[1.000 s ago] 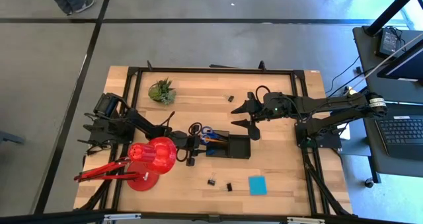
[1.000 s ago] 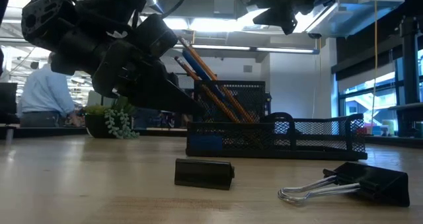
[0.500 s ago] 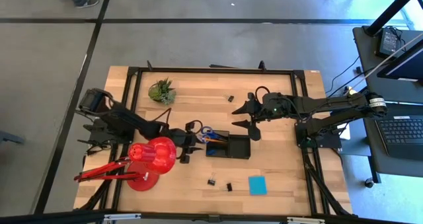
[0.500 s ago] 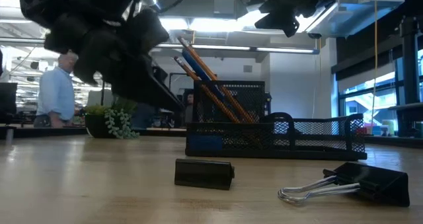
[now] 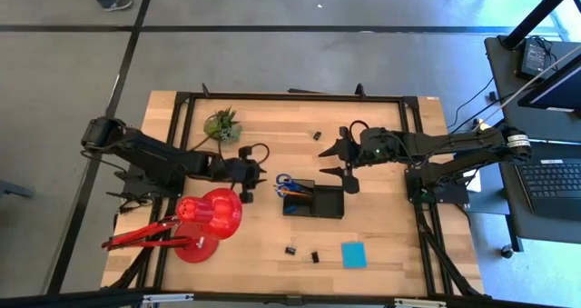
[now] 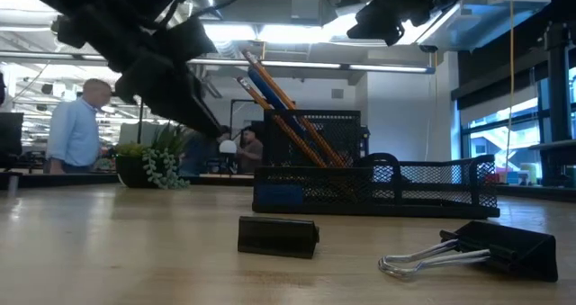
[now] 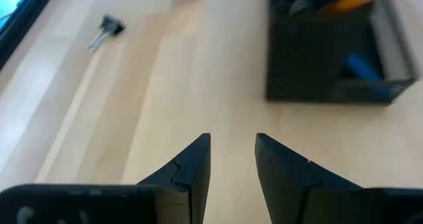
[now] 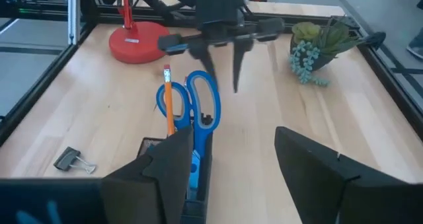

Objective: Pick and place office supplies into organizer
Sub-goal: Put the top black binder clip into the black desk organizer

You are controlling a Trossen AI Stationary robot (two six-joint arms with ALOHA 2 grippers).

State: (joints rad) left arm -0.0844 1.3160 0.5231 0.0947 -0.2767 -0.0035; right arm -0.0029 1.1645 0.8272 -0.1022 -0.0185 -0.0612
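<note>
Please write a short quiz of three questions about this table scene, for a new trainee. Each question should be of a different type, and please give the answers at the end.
1. True or false: the blue-handled scissors stand in the organizer.
2. Multiple choice: the cyan note pad lies (A) in the organizer, (B) on the table in front of the organizer, (C) under the red lamp.
3. Short answer: is the left gripper holding anything?

Key
1. True; the pencil stands beside them.
2. B.
3. No. It is open and empty, between the potted plant and the organizer. The right gripper is open too.
</note>
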